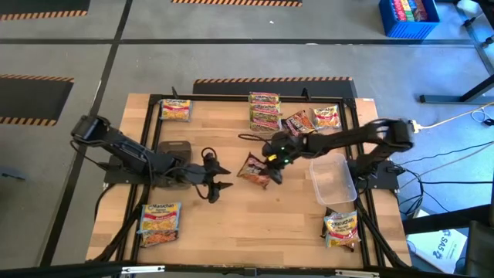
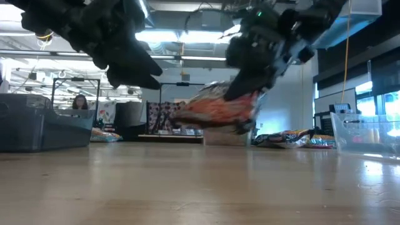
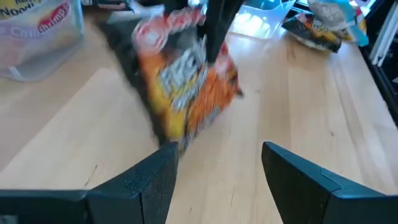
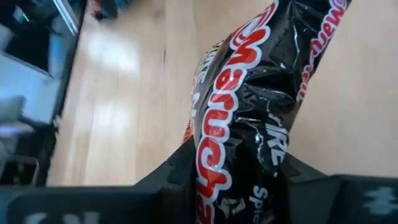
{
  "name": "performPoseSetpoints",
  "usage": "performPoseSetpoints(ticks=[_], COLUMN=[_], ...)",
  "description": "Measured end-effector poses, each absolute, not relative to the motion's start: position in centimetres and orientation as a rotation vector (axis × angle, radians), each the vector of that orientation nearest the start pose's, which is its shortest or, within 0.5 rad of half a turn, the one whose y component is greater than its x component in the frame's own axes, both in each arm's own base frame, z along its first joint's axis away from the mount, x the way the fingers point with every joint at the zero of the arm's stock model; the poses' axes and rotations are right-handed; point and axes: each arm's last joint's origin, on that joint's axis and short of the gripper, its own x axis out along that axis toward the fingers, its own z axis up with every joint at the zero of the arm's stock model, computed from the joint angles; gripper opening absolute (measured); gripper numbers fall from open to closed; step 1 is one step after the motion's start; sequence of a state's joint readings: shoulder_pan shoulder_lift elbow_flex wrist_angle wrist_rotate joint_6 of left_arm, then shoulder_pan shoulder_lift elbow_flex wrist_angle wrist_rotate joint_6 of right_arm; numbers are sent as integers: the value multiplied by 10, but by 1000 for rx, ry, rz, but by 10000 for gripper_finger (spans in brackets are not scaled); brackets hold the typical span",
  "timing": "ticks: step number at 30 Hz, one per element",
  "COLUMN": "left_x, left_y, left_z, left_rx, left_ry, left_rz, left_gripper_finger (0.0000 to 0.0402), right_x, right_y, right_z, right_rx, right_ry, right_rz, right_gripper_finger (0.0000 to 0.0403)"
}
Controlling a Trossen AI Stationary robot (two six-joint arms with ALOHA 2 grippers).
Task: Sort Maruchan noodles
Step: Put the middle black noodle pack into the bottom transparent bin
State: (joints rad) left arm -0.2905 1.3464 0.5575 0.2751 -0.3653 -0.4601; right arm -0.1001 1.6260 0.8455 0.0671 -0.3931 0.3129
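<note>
Near the middle of the wooden table (image 1: pixel 231 224), the right gripper (image 1: pixel 272 171) has its two fingers closed on a dark brown Maruchan packet (image 1: pixel 253 168), pinching the crinkled black wrapper with its red lettering between them, as the right wrist view shows up close. In the low view the packet hangs tilted from the gripper, and it is well clear of the table top. The left gripper (image 1: pixel 213 182) sits close beside it toward the table's left-hand side, its fingers spread apart and holding nothing; the left wrist view looks past those open fingers straight at the held packet. The other noodles lie spread about the table: a small stack of packets (image 1: pixel 265 111) at the far edge, two more packets (image 1: pixel 312 120) just beside the stack on the right arm's side, one yellow-green packet (image 1: pixel 175 110) at the far left corner, two overlapping packets, one yellow and one orange-red, at the near left, and a light packet (image 1: pixel 340 228) lying on a dark one at the near right corner. A clear plastic tub (image 1: pixel 333 179) stands below the right arm's forearm, well apart from the held packet, and a dark grey tub (image 1: pixel 174 147) sits by the left arm.
</note>
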Motion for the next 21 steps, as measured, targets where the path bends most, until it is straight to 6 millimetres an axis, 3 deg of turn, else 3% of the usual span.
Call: performPoseSetpoints(ticks=[7,14,21], left_x=[251,252,254], left_y=[-63,-62,-59], left_z=[185,188,190], left_rx=[-270,-272,-265], left_ry=[438,405,371], left_rz=[194,223,264], left_gripper_finger=[227,227,227], right_x=[275,212,150], right_y=[-18,-13,-10], right_z=[221,264,283], right_rx=[344,268,174], right_ry=[821,859,931], right_rz=[121,133,27], right_gripper_finger=[98,98,97])
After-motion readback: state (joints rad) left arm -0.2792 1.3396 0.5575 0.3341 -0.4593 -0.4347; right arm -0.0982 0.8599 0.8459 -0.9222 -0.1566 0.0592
